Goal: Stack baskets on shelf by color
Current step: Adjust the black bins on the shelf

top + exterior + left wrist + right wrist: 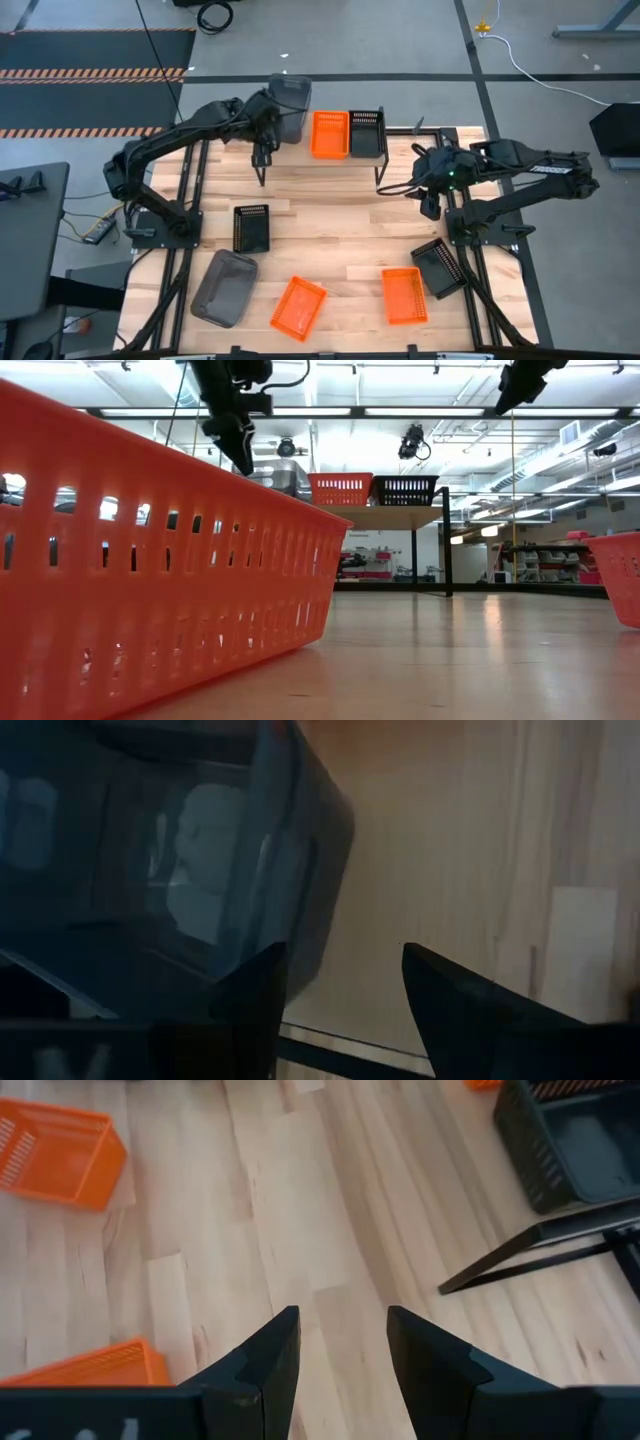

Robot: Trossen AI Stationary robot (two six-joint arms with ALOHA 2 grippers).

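Three baskets stand side by side on the shelf [400, 517] at the table's far edge: grey [290, 105], orange [330, 133] and black [367, 132]. My left gripper [272, 122] is open and slants down at the grey basket's near corner [300, 830]. One finger [255, 990] is close to the basket's wall, and nothing lies between the fingers. My right gripper [430, 203] hangs open over bare table at the right and holds nothing [340, 1350]. Five more baskets rest on the table: black [251, 227], grey [224, 288], orange [299, 307], orange [404, 295] and black [438, 266].
The shelf's thin black legs [530, 1255] stand on the table below the black basket [580, 1140]. In the low view, an orange basket [150, 560] fills the near left. Bare wood lies in the table's middle, between the shelf and the loose baskets.
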